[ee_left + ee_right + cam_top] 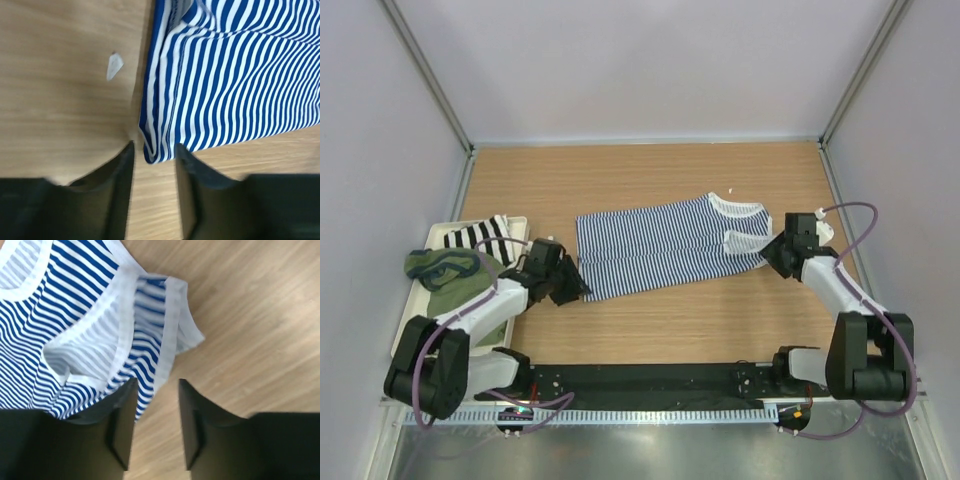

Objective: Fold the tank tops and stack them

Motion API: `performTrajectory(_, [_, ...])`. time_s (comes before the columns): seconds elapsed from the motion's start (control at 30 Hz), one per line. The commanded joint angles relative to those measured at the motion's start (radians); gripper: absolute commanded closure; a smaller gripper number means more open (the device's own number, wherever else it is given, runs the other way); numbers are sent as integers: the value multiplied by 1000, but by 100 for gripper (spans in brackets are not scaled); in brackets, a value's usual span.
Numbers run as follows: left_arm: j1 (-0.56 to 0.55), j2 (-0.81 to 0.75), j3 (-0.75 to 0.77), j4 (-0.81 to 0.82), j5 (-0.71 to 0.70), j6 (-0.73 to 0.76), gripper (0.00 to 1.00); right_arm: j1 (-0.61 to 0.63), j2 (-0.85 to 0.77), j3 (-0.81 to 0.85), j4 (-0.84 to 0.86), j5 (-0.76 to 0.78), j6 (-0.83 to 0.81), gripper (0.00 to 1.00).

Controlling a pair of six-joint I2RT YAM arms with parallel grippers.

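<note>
The navy-and-white striped tank top (660, 245) lies folded lengthwise across the middle of the table, straps to the right. My left gripper (578, 290) sits at its lower left corner. In the left wrist view that gripper (154, 150) is open, with the cloth's corner (152, 150) just past the fingertips and bare wood in the gap. My right gripper (772, 255) is at the strap end. In the right wrist view it (156, 382) is open, with the white-trimmed strap (172, 320) beside its left finger. The olive green tank top (455, 285) lies bunched in the tray.
A white tray (440, 227) stands at the table's left edge and also holds a black-and-white broad-striped cloth (480, 235). A small white scrap (114, 66) lies on the wood by the striped top. Enclosure walls stand close on both sides and at the back.
</note>
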Motion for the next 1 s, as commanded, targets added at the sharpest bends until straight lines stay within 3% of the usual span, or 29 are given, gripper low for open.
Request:
performTrajectory(0.0, [-8, -103, -23, -76, -38, -34, 56, -3, -126, -70, -94, 65, -5, 51])
performTrajectory(0.07, [-8, -184, -14, -146, -78, -28, 45, -3, -215, -104, -122, 110, 2, 43])
performTrajectory(0.17, [-8, -249, 32, -225, -176, -15, 36, -3, -301, -103, -103, 133, -21, 39])
performTrajectory(0.27, [12, -191, 97, -237, -201, 15, 35, -3, -299, -44, -6, 53, -129, 39])
performTrajectory(0.4, [72, -18, 209, -172, -104, 31, 37, -3, -108, 118, 19, -91, -179, 39])
performTrajectory(0.43, [78, 11, 263, -144, -102, 30, 38, -3, -61, 144, 34, -190, -176, 40])
performTrajectory(0.53, [83, 131, 376, -109, -111, 27, 39, 9, 101, 233, 109, -289, -140, 40])
performTrajectory(0.77, [136, 387, 621, -81, -118, 42, 43, 111, 512, 667, 8, -268, -264, 45])
performTrajectory(0.97, [164, 519, 745, -99, -82, 59, 42, 152, 743, 897, -36, -283, -300, 44])
